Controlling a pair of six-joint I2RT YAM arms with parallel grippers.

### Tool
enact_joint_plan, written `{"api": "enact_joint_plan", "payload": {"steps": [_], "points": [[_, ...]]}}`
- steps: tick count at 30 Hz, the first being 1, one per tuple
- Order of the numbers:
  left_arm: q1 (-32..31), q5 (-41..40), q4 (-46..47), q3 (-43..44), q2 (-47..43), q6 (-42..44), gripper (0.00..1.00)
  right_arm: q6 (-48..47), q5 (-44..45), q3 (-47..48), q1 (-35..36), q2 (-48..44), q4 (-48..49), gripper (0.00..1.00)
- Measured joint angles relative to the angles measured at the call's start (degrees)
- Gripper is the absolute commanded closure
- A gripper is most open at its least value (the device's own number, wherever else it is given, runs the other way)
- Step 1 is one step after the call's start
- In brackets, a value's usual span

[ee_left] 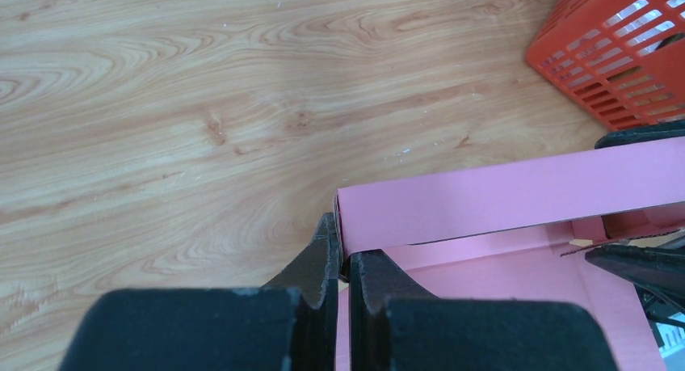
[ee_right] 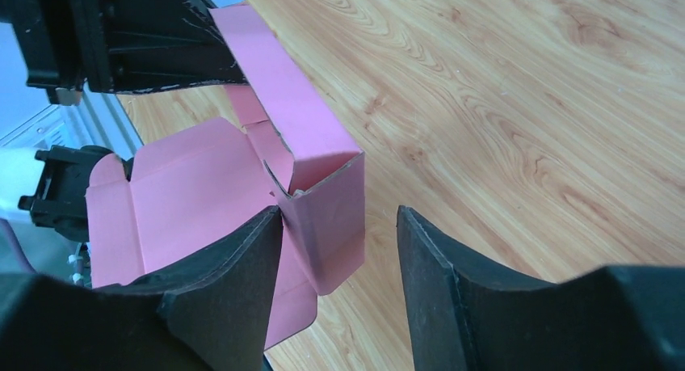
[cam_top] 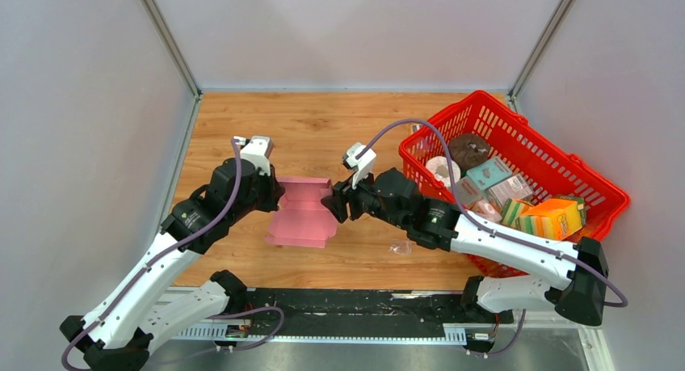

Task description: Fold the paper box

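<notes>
Arms reach inward, jaws flanking the paper box [cam_top: 303, 217].

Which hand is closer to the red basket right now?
Right. The right hand is at the end of the paper box that faces the red basket. The left hand pinches the opposite end, with the box between it and the basket.

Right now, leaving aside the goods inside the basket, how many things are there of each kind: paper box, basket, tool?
Pink paper box: 1
Red basket: 1
Tools: 2, the left tool and the right tool
Total: 4
</notes>
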Motion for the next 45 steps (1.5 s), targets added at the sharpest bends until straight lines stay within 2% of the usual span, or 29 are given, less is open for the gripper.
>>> {"api": "enact_joint_plan", "payload": {"steps": [6, 10, 14, 20, 21, 28, 34, 38, 42, 44, 45], "points": [[-0.48, -1.55, -0.46, 0.00, 0.02, -1.03, 1.00, 1.51, 2.54, 0.39, 0.24, 0.83, -0.55, 0.53], [-0.92, -3.08, -0.92, 0.28, 0.37, -1.99, 1.00, 2.19, 5.22, 1.97, 1.27, 2.32, -1.20, 0.46], [-1.44, -4.94, -1.75, 1.20, 0.92, -2.73, 1.00, 2.47, 8.59, 3.85, 2.49, 4.09, -2.56, 0.50], [-2.23, -7.21, -2.36, 1.81, 1.33, -3.76, 1.00, 3.08, 13.49, 6.80, 3.67, 6.75, -4.00, 0.65], [-2.36, -7.48, -2.45, 1.95, 1.53, -3.96, 1.00, 3.19, 14.43, 7.17, 3.87, 7.19, -4.04, 0.73], [-3.61, -10.19, -3.39, 2.86, 3.04, -5.62, 1.00, 3.67, 19.43, 10.34, 4.24, 10.45, -6.56, 0.82], [-4.85, -13.42, -4.94, 3.76, 4.22, -6.99, 1.00, 4.17, 22.97, 12.61, 4.76, 13.31, -8.13, 0.84], [-5.40, -14.10, -4.92, 3.85, 4.76, -7.45, 1.00, 4.39, 23.98, 12.92, 4.76, 13.51, -8.81, 0.79], [-5.62, -14.53, -4.92, 3.85, 4.83, -7.80, 1.00, 4.42, 24.33, 12.92, 4.83, 13.51, -8.96, 0.79], [-5.62, -14.62, -4.92, 3.85, 4.85, -8.00, 1.00, 4.42, 24.44, 12.92, 4.87, 13.51, -8.96, 0.87], [-5.64, -14.69, -4.92, 3.85, 4.87, -8.09, 1.00, 4.44, 24.55, 13.00, 4.90, 13.62, -8.94, 1.00]]}}
